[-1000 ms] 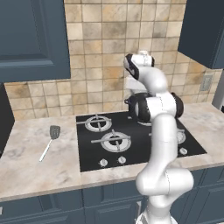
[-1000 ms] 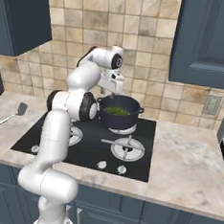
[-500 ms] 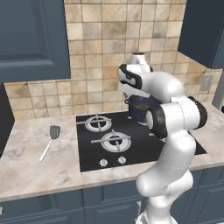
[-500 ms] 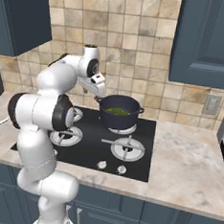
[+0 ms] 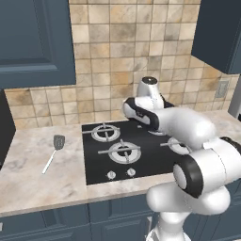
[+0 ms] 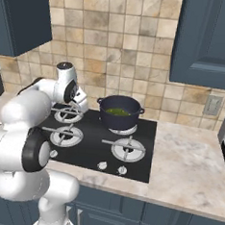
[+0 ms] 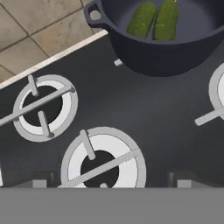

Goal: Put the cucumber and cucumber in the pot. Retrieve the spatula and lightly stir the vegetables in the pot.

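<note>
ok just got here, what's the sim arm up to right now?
Both cucumbers already lie side by side in the pot, which sits on a back burner of the stove. The arm's hand is over the left burners, looking down at the cooktop, and holds nothing visible. The spatula lies untouched on the counter left of the stove, so fetching it and stirring are not yet done.

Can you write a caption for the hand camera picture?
Two cucumbers lie side by side in the dark blue pot above two empty stove burners.
</note>
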Available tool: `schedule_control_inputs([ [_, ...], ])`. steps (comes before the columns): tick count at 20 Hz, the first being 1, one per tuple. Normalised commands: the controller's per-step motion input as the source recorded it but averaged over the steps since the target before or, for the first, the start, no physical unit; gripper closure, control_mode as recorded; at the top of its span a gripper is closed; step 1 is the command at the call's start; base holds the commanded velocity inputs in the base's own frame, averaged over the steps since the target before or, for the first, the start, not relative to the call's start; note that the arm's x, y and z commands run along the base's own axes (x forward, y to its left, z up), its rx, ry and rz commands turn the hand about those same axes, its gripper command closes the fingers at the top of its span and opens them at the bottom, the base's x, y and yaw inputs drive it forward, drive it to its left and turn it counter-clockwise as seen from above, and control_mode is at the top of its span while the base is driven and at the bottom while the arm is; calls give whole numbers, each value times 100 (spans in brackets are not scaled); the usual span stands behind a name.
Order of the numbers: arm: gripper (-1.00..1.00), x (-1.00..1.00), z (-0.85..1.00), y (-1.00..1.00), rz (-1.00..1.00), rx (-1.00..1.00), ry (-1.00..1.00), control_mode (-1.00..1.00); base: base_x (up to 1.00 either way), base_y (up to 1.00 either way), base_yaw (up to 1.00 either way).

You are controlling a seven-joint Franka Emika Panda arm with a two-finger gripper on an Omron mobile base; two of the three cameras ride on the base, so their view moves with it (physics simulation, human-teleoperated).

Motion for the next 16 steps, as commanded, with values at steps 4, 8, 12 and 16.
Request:
schedule_control_inputs([
  [4, -100, -52, 15, 68, 12, -2, 10, -100, 0, 0, 0],
  [8, -100, -41, 9, 75, 8, -6, 12, -100, 0, 0, 0],
  [12, -100, -46, -2, 70, 6, -10, 0, -100, 0, 0, 0],
  [16, -100, -46, -8, 67, 3, -10, 0, -100, 0, 0, 0],
])
